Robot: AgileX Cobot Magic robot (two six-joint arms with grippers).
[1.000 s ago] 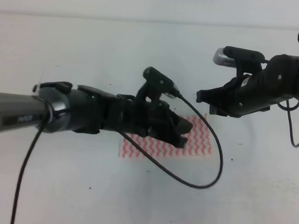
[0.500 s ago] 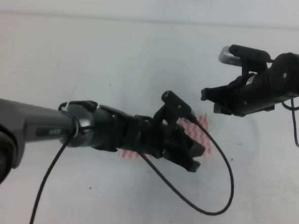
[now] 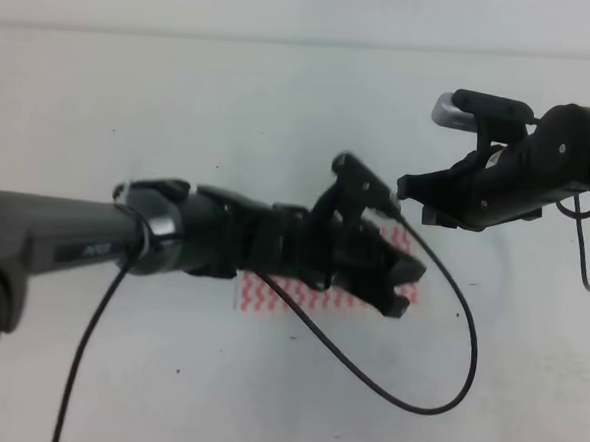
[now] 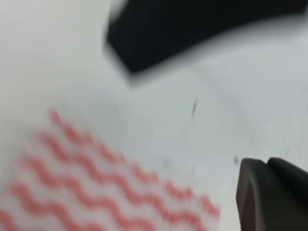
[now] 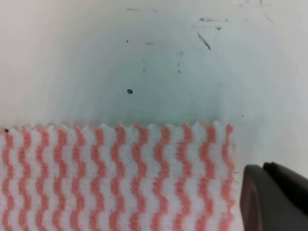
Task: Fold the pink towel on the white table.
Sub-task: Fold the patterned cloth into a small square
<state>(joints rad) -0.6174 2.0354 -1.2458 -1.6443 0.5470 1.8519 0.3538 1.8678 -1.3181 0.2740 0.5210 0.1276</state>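
Lying flat mid-bench (image 3: 281, 130), the towel (image 5: 115, 178) looks compact, perhaps folded; left hand (image 3: 403, 288) open above it, right hand's (image 3: 417, 198) state unclear.

The pink towel (image 3: 316, 294) lies flat on the white table (image 3: 232, 107), near the middle of the surface. The left gripper (image 3: 403, 288) is positioned over the towel's right end. The right gripper (image 3: 417, 198) is positioned behind and right of the towel.
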